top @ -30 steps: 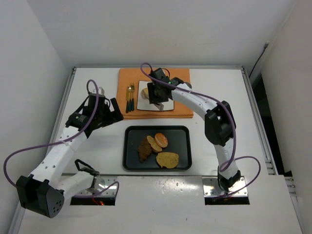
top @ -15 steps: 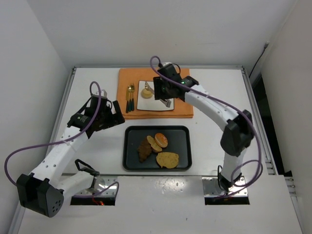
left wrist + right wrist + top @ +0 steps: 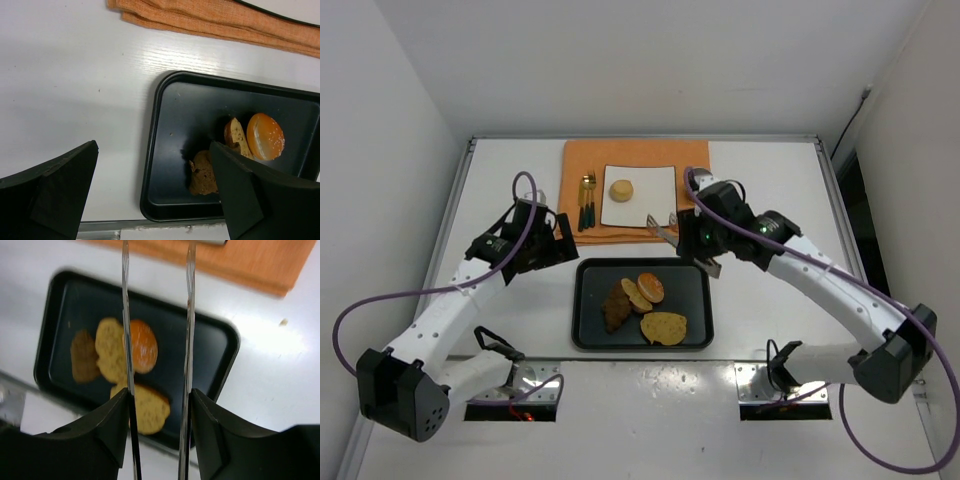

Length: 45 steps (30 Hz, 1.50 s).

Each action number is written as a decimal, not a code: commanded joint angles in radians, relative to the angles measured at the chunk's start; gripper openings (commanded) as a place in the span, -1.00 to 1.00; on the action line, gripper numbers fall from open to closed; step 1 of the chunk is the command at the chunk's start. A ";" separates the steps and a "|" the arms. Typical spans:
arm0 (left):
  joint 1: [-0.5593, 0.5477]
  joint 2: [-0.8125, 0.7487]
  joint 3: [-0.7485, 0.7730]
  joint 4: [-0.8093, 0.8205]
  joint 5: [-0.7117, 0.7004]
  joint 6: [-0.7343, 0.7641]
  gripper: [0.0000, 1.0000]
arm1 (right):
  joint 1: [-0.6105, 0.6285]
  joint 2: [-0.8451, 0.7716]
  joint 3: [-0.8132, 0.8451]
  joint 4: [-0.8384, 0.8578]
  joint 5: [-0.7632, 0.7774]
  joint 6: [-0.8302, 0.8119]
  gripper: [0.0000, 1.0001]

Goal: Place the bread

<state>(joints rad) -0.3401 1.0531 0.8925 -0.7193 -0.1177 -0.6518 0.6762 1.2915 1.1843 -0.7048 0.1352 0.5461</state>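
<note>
A round bread roll [image 3: 621, 190] lies alone on the white plate [image 3: 655, 185], free of any gripper. More bread lies in the black tray [image 3: 588, 335]: a brown piece [image 3: 616, 306], a slice [image 3: 636, 294], an orange bun [image 3: 651, 287] and a flat piece [image 3: 664, 327]. My right gripper [image 3: 692, 242] hovers over the tray's far edge, shut on metal tongs [image 3: 190, 315] whose blades stand apart with nothing between them. In the right wrist view the gripper [image 3: 159, 400] looks down on the bun [image 3: 142, 346]. My left gripper [image 3: 555, 240] is open beside the tray's left rim [image 3: 150, 165].
An orange cloth [image 3: 695, 160] lies under the plate at the back. Cutlery [image 3: 587, 200] rests on the cloth left of the plate. The table's near edge shows just below the tray in the left wrist view.
My right arm has drawn back from the plate toward the tray, leaving the roll on the plate. The left arm has shifted only slightly.
</note>
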 commanded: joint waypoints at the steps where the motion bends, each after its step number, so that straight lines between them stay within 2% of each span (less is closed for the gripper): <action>1: 0.003 0.012 0.029 0.008 -0.034 0.009 0.99 | 0.039 -0.064 -0.075 -0.055 -0.118 0.017 -0.02; 8: 0.035 0.061 0.062 0.008 -0.046 0.018 0.99 | 0.095 -0.116 -0.192 -0.078 -0.174 0.054 0.04; 15: 0.035 0.070 0.062 0.008 -0.066 0.027 0.99 | 0.114 -0.057 -0.259 0.010 -0.195 0.063 0.04; 21: 0.075 0.061 0.053 0.008 -0.076 0.027 0.99 | 0.123 -0.024 -0.293 0.034 -0.217 0.063 0.12; 24: 0.095 0.061 0.052 0.008 -0.065 0.037 0.99 | 0.123 -0.024 -0.293 0.047 -0.206 0.063 -0.08; 28: 0.095 0.061 0.052 0.008 -0.065 0.037 0.99 | 0.132 -0.047 -0.238 0.013 -0.177 0.063 -0.37; 35: 0.128 0.073 0.062 0.008 -0.042 0.046 0.99 | 0.123 -0.090 -0.062 -0.071 -0.004 0.063 -0.37; 36: 0.147 0.073 0.071 0.008 0.026 0.046 0.99 | 0.123 -0.051 -0.022 -0.071 0.019 0.054 -0.37; 40: 0.246 0.140 0.060 0.018 0.116 0.046 0.99 | 0.102 0.060 0.078 -0.020 0.197 0.026 -0.37; 45: 0.387 0.160 0.049 0.018 0.184 0.067 0.99 | 0.062 0.322 0.263 0.076 0.268 -0.038 -0.40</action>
<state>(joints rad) -0.0078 1.2236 0.9298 -0.7101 -0.0086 -0.6048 0.7643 1.4899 1.3548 -0.7185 0.2989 0.5552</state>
